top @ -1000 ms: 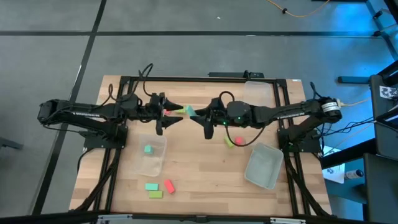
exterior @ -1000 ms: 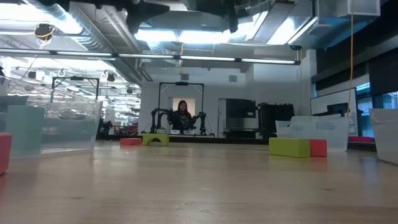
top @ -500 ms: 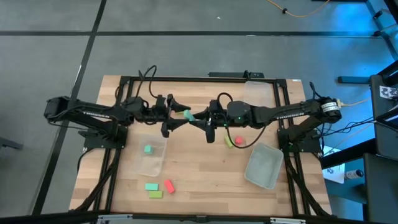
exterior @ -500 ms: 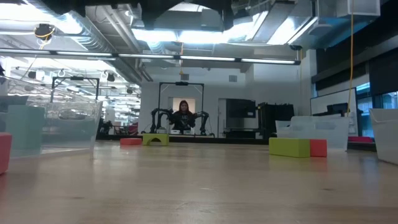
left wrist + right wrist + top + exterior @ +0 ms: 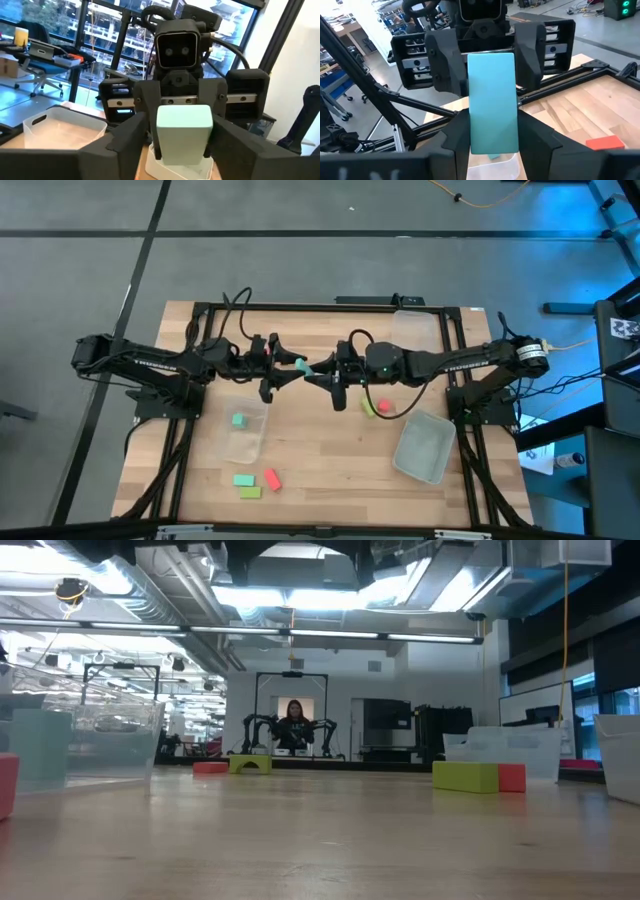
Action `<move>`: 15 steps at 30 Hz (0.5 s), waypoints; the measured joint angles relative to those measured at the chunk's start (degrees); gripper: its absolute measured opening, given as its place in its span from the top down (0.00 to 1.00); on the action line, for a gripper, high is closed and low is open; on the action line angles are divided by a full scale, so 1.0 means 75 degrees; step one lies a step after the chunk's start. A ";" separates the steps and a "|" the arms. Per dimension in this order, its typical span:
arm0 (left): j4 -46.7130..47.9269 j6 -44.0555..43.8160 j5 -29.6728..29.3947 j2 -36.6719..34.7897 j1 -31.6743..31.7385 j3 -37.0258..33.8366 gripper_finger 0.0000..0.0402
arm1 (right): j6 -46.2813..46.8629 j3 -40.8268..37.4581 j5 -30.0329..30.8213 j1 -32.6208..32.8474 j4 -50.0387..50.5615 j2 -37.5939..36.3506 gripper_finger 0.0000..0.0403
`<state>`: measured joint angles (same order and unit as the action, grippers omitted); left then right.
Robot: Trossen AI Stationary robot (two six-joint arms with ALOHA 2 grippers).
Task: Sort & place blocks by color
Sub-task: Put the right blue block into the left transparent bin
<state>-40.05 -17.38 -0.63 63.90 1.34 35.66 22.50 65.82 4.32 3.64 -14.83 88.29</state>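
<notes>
Teal block (image 5: pixel 302 366) hangs in the air above the middle of the table (image 5: pixel 320 450), a little towards the far side, caught between the two arms where they meet nose to nose. The right gripper (image 5: pixel 314 371) reaches in from the right and is clamped on it; in its wrist view the block stands squarely between its own two dark fingers (image 5: pixel 457 130). The left gripper (image 5: pixel 291 369) comes in from the left, right up against the same block. Whether it has a grip on it I cannot tell.

Below them on the wood, a clear tub (image 5: pixel 246 442) sits left of centre with one teal-green block (image 5: pixel 238 420) lying inside it. Nearer the front edge, three loose blocks lie close together: a second teal-green one (image 5: pixel 243 479), a red-pink one (image 5: pixel 271 478) just to its right, and a lime one (image 5: pixel 250 492) nearest of all. To the right of centre, under the right arm, a red-pink block (image 5: pixel 381 406) and a lime block (image 5: pixel 369 410) lie side by side, touching or nearly so. A second clear tub (image 5: pixel 424 447) rests at an angle at the right, and a third tub (image 5: pixel 415 326) stands at the far right corner.

From table height a person (image 5: pixel 295 726) shows far back in the room beyond the table.
</notes>
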 joint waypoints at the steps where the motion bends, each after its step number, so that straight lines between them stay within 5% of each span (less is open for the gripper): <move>1: -0.0003 0.0001 -0.0001 0.0000 0.0000 0.0000 0.55 | -0.0003 0.0000 0.0005 0.0000 -0.0006 0.0000 0.68; 6: -0.0006 -0.0044 0.0072 -0.0004 -0.0003 0.0000 0.69 | -0.0050 -0.0003 -0.0079 -0.0006 -0.0030 0.0000 0.68; 12: 0.0291 -0.0054 0.0256 -0.0152 0.0137 0.0012 0.70 | 0.0083 -0.0006 -0.0243 -0.0017 0.0106 -0.0081 0.67; 15: 0.0948 0.0070 0.0279 -0.0491 0.0329 -0.0011 0.70 | 0.0366 -0.0032 -0.0276 -0.0012 0.0781 -0.0410 0.47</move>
<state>-32.95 -16.85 1.46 60.22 3.81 35.58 25.25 65.58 2.25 3.55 -8.97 85.21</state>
